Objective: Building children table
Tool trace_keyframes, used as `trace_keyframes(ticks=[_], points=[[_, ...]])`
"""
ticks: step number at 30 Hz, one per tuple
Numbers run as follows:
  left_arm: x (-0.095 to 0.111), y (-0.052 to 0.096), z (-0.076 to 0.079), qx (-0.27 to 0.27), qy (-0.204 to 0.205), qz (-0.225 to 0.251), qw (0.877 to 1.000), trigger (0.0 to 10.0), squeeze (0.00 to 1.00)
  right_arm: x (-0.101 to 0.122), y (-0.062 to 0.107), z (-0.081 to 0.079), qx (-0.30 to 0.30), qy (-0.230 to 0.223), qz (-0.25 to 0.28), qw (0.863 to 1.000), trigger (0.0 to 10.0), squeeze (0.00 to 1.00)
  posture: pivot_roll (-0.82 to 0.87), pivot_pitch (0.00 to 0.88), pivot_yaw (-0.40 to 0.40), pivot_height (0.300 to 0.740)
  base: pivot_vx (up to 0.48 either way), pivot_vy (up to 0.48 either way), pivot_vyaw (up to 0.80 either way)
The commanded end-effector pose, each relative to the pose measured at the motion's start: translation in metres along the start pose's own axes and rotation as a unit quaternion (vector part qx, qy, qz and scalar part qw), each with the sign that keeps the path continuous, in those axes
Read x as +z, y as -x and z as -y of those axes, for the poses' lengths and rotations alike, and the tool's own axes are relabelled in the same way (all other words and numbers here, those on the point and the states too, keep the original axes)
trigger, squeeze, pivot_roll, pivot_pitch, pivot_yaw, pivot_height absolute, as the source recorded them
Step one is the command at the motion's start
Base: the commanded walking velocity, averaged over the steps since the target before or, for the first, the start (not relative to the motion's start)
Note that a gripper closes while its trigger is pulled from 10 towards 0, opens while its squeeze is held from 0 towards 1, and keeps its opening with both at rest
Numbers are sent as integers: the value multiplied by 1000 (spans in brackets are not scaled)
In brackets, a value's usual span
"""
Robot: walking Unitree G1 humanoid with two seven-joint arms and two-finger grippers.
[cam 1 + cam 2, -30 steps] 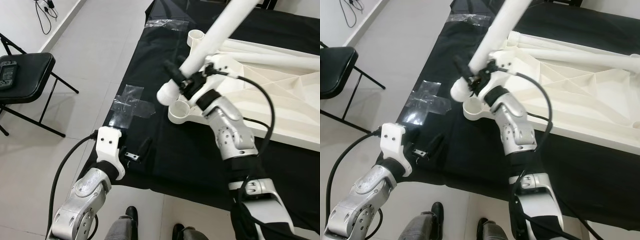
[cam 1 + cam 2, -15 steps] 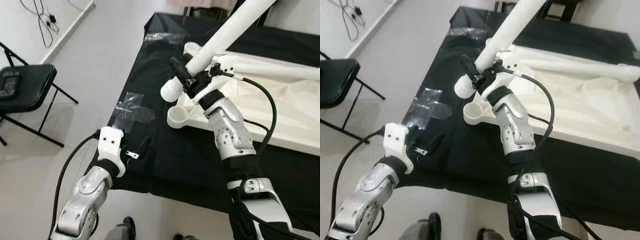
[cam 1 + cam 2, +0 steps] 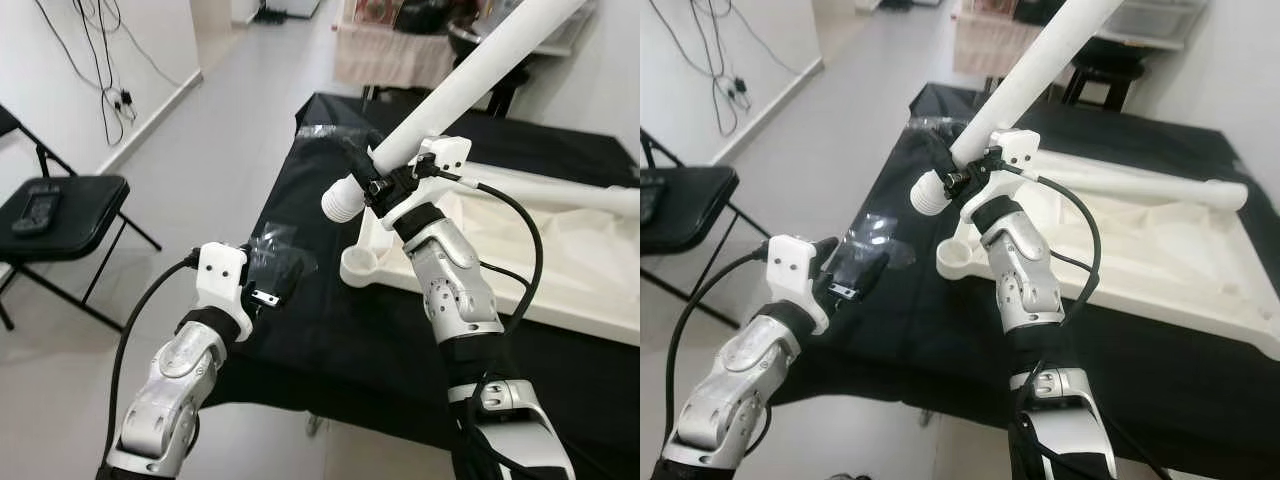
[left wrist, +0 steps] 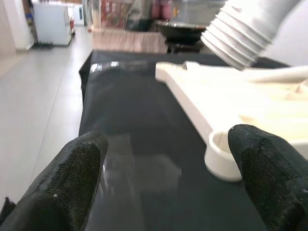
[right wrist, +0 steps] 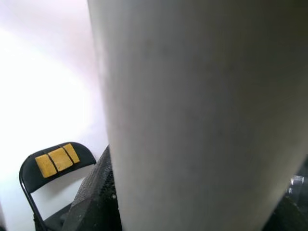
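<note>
Left eye view showed the right gripper (image 3: 378, 172) pinching the table leg (image 3: 455, 93), now raised at 12 o'clock above the corner socket (image 3: 360, 267), needing lowering; left gripper (image 3: 268, 292) hung spread.

R end effector (image 3: 368, 178) gripping white leg (image 3: 455, 89), tabletop (image 3: 560, 270) on black cloth (image 3: 330, 300)

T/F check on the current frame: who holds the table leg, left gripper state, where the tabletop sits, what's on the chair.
1. The right gripper holds the white table leg. True.
2. The leg's threaded end is screwed into the corner socket. False: it hangs above the socket.
3. The left gripper grips tape. False: open, holding nothing.
4. The white tabletop lies on the black cloth. True.
5. The black folding chair is bare. False: a dark device lies on it.
</note>
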State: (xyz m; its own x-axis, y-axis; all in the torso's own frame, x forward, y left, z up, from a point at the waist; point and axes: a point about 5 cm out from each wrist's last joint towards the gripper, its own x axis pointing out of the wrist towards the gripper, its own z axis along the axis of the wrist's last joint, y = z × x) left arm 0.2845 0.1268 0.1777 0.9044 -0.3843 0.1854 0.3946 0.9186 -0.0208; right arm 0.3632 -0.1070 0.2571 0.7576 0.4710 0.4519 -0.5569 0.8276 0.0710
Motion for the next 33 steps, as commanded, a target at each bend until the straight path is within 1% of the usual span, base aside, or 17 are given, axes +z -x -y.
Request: trace_keyframes(ticks=[1,8,10,15,17,19,23,24,25,26,27,28,29,30,31,32,33], points=[[2,-1,4,-15,3,7,1000,10000,0,0,6,6,-15,11,-1,1000,10000,0,126,42,-62,740,394,0,0],[-2,1,8,-22,8,3,1000,10000,0,-1,9,5,-8,5,0,1000,10000,0,126,48,-61,740,426,0,114],[-3,2,12,-26,13,3,1000,10000,0,-1,10,4,-6,-10,9,1000,10000,0,125,57,-63,740,444,0,400],[-5,1,16,-31,15,2,999,10000,0,-2,10,1,6,0,-1,1000,10000,0,121,59,-65,740,442,0,0],[-8,1,17,-34,8,-3,999,10000,0,-1,10,-3,32,4,-4,999,10000,0,118,62,-65,740,364,0,0],[-8,1,17,-34,8,-3,999,10000,0,-1,10,-3,32,4,-4,999,10000,0,118,62,-65,740,364,0,0],[-21,10,24,-63,20,-37,997,10000,0,0,13,-7,83,16,-17,996,10000,0,115,73,-67,740,0,0,0],[-27,15,28,-80,23,-54,995,10000,0,1,15,-8,109,21,-21,994,10000,0,114,79,-68,740,0,0,0],[-38,27,36,-117,30,-85,989,10000,0,3,23,-11,172,23,-32,984,10000,0,113,93,-71,740,0,0,0],[-38,27,36,-117,30,-85,989,10000,0,3,23,-11,172,23,-32,984,10000,0,113,93,-71,740,0,0,0],[-48,40,43,-147,35,-113,982,10000,0,5,32,-13,231,21,-45,972,10000,0,112,106,-75,740,0,0,0],[-48,40,43,-147,35,-113,982,10000,0,5,32,-13,231,21,-45,972,10000,0,112,106,-75,740,0,0,0],[-55,49,48,-166,40,-131,977,10000,0,6,39,-15,271,19,-56,961,10000,0,112,106,-75,740,0,0,0],[-55,49,48,-166,40,-131,977,10000,0,6,39,-15,271,19,-56,961,10000,0,112,106,-75,740,0,0,0],[-61,58,51,-169,45,-149,973,10000,0,6,45,-15,302,14,-71,950,10000,0,114,117,-78,740,0,0,0],[-61,58,51,-169,45,-149,973,10000,0,6,45,-15,302,14,-71,950,10000,0,114,117,-78,740,0,0,0],[-65,64,51,-162,46,-161,972,10000,0,5,49,-14,319,9,-83,944,10000,0,114,130,-82,740,0,0,0]])
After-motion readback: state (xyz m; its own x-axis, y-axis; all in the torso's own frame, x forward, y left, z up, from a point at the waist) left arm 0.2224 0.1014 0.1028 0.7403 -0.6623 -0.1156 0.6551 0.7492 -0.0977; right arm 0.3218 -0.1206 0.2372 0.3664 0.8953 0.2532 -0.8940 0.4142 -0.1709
